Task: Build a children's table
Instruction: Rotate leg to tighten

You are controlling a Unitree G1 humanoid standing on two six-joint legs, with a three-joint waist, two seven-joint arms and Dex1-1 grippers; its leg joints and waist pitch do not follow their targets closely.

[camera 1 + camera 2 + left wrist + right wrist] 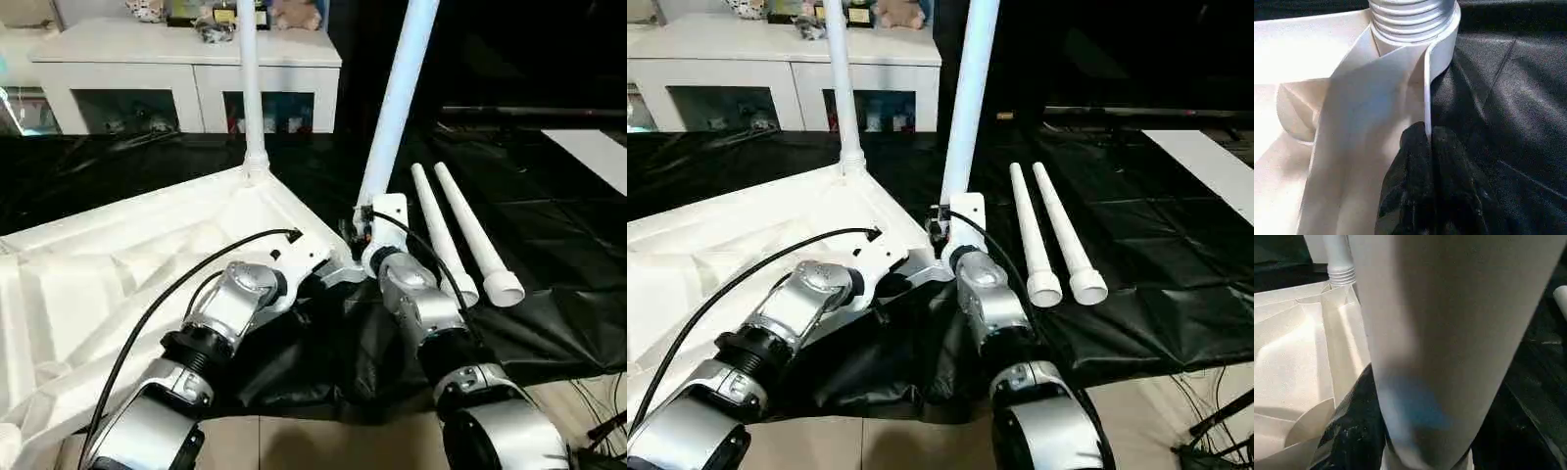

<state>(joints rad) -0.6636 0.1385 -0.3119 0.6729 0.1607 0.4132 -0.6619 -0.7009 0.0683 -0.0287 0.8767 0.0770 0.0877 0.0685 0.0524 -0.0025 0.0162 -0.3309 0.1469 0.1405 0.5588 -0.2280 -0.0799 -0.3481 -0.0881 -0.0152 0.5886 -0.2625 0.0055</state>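
- Tabletop (pixel 118 264) lies underside up on the black-draped work table (pixel 549 245), ribs showing, taking up the left side in front of me.
- 1 leg done: fitted leg (pixel 249 78) stands upright in the far corner socket (pixel 256 168).
- 2nd leg (pixel 397 98) in progress: my right gripper (pixel 1425 450) is clamped round its thick lower end, a black finger either side, the leg leaning a bit, at the near corner of the top. Can't tell if it's fully seated in the socket yet.
- My left gripper (pixel 1427 147) is pinched shut on the thin rim wall of the top, just below the 2nd leg's threaded collar, prob. steadying it.
- Left to do: 2 spare legs (pixel 470 235) lie side by side on the cloth, just right of my right arm, untouched. So approx. a quarter done, by my reckoning.
- Containers: only the corner sockets count. Far one filled by a leg; the one near my left gripper has the 2nd leg's threaded end in it.
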